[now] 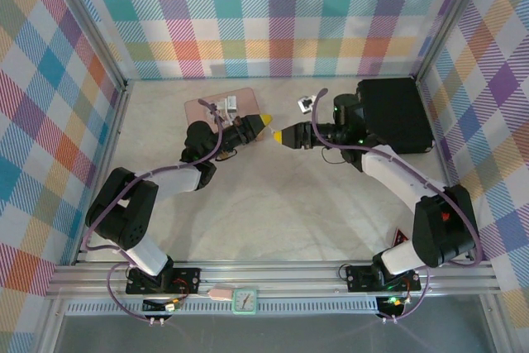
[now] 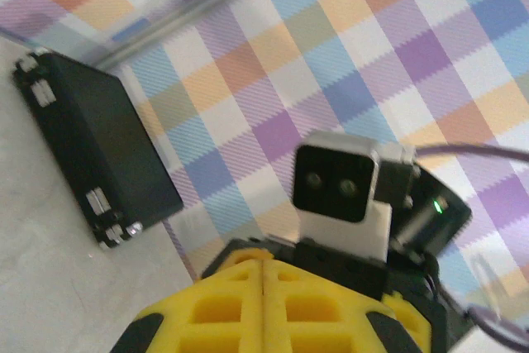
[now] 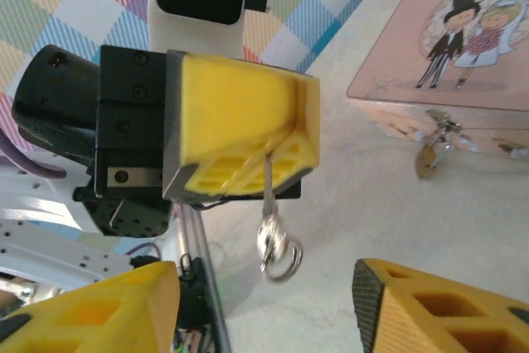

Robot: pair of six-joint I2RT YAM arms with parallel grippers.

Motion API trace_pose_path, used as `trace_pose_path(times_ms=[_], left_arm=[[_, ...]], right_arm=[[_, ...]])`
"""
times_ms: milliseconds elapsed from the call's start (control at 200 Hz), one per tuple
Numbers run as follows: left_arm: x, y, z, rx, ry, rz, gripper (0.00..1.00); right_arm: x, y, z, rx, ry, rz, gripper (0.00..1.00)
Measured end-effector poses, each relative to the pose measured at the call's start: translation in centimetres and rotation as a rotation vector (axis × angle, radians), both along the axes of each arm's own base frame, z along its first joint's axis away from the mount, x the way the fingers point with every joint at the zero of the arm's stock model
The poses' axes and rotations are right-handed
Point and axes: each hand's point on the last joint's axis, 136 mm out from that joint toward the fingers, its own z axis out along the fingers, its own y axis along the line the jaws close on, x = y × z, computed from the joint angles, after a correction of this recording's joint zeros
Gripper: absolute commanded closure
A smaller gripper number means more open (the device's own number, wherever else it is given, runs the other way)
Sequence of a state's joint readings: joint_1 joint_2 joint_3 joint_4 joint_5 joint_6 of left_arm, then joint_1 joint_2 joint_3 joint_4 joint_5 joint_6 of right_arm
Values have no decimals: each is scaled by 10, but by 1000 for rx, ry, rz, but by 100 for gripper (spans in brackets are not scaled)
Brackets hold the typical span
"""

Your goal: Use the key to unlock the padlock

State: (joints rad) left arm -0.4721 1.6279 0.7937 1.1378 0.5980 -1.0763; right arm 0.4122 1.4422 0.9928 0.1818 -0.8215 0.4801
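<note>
In the right wrist view my left gripper [image 3: 285, 155] is shut on the blade of a small silver key [image 3: 269, 233], which hangs down with its ring. My right gripper [image 3: 264, 280] stands open below it, one yellow finger on either side and touching nothing. The tiny brass padlock [image 3: 426, 159] hangs from the clasp on the front of the pink picture tin [image 3: 450, 47]. From above, the left gripper [image 1: 263, 120] and the right gripper [image 1: 281, 134] meet tip to tip just right of the tin [image 1: 207, 107]. In the left wrist view the left gripper's [image 2: 263, 269] yellow fingers are pressed together.
A black box [image 1: 397, 113] sits at the back right, close behind the right arm, and appears again as a black box [image 2: 87, 150] in the left wrist view. Checked walls enclose the table on three sides. A small clock [image 1: 245, 299] sits on the front rail.
</note>
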Motion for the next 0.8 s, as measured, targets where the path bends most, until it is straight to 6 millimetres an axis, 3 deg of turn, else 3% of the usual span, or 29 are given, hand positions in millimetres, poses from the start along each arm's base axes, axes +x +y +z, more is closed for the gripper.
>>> trace_pose_path(times_ms=[260, 540, 800], left_arm=[[4, -1, -2, -56, 28, 95, 100], [7, -9, -11, -78, 61, 111, 100], [5, -10, -5, -95, 43, 113, 100]], right_arm=[[2, -9, -18, 74, 53, -112, 40], [9, -7, 8, 165, -30, -139, 53], [14, -5, 0, 165, -11, -141, 53]])
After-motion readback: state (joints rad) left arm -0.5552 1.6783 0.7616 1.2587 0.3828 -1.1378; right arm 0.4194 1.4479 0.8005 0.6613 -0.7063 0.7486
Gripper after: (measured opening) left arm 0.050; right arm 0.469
